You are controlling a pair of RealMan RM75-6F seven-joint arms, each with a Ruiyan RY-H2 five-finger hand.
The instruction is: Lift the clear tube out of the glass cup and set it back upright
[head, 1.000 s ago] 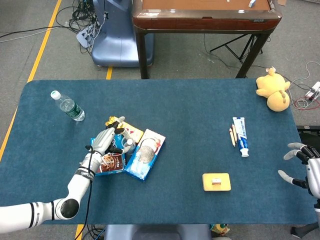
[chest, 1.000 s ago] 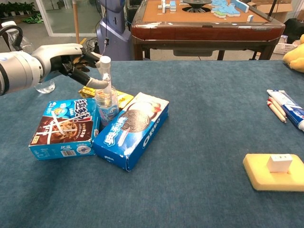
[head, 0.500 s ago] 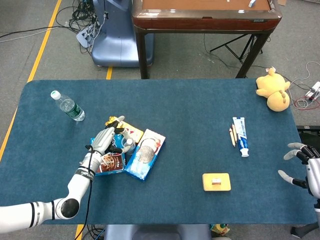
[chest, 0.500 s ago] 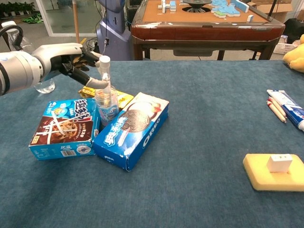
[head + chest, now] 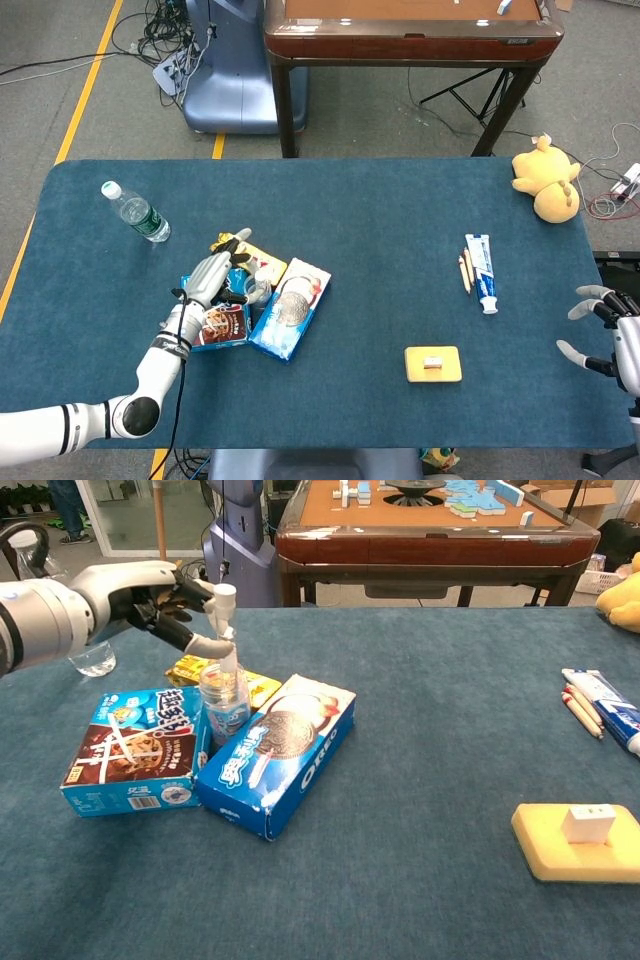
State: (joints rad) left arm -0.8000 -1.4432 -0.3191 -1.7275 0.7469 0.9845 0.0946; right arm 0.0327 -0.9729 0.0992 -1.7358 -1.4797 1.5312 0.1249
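Left hand [image 5: 160, 605] pinches the clear tube [image 5: 225, 630] just under its white cap; thumb and finger clamped on it, other fingers curled behind. Tube is upright, lower end inside the glass cup [image 5: 224, 702]; can't tell if it touches the bottom. Cup sits wedged btwn the cookie box [image 5: 135, 750] and the blue biscuit box [image 5: 280, 755], yellow packet [image 5: 255, 688] just behind.

Handling, my read: tube looks thin, light, stiff plastic, prob slick, so grip near the cap is right, cap lip stops slip. Pull straight up; a tilt would lever on the rim and could tip the cup. Cup is glass, fragile, light. Boxes brace it some.

Right hand [image 5: 605, 335] idle at the right table edge, fingers apart, holding nothing.
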